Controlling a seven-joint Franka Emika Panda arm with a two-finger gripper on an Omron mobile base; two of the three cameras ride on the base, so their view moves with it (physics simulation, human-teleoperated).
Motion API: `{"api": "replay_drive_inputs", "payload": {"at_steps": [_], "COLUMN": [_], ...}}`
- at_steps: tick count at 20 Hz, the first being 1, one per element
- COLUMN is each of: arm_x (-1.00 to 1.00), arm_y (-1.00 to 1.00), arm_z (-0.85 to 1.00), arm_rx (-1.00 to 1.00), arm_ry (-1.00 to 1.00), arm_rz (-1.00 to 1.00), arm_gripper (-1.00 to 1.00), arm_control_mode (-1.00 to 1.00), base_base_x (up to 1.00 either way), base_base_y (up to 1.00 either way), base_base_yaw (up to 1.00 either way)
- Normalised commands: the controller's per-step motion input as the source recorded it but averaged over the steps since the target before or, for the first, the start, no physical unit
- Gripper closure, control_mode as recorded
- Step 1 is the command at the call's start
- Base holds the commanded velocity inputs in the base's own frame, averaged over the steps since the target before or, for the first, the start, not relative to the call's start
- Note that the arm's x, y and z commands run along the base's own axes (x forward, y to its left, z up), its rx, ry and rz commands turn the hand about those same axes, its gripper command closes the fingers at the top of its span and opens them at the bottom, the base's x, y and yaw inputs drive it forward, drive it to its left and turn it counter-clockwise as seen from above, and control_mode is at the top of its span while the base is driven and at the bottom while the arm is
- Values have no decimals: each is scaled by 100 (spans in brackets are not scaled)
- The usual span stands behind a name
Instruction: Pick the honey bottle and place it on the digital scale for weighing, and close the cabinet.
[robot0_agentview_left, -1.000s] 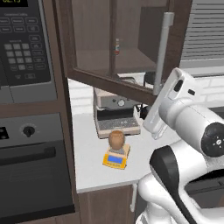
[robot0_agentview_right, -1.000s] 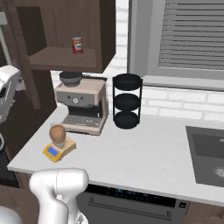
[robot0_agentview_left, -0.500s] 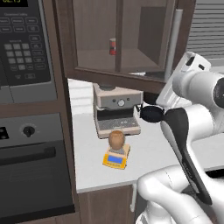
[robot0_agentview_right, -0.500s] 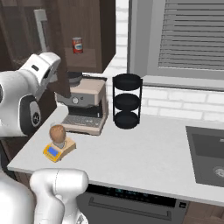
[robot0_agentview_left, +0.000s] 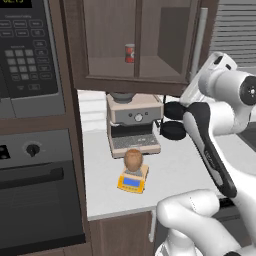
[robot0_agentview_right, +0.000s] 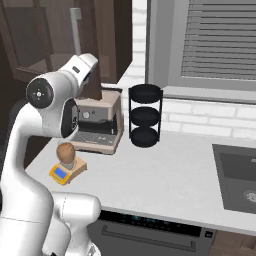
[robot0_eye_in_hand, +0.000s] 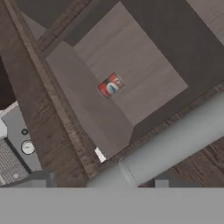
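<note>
I see the honey bottle (robot0_agentview_left: 133, 159) sitting upright on the digital scale (robot0_agentview_left: 132, 180), same as 1 s ago, on the tabletop (robot0_agentview_left: 175, 170) in front of the beige espresso machine (robot0_agentview_left: 134, 123). What differs is the cabinet (robot0_agentview_left: 135, 40): its door (robot0_agentview_right: 22, 35) has swung further round, the red can (robot0_agentview_left: 130, 52) on the shelf now seen through the pane. My arm has risen and reached up toward the door's grey bar handle (robot0_eye_in_hand: 166, 146), which crosses the hand view just ahead of the gripper (robot0_eye_in_hand: 100, 181). I cannot tell how far the gripper is open, nor whether it touches the handle.
</note>
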Motion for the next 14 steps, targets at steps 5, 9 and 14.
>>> {"api": "replay_drive_inputs", "payload": {"at_steps": [5, 9, 14], "arm_x": [94, 99, 95], "arm_y": [0, 0, 0], "arm_z": [-2, 0, 0], "arm_rx": [0, 0, 5], "arm_ry": [-7, -1, 0], "arm_rz": [0, 0, 0], "arm_gripper": [-100, -100, -100], "arm_control_mode": [-100, -100, -100], "base_base_x": [0, 0, 0], "base_base_y": [0, 0, 0], "base_base_yaw": [0, 0, 0]}}
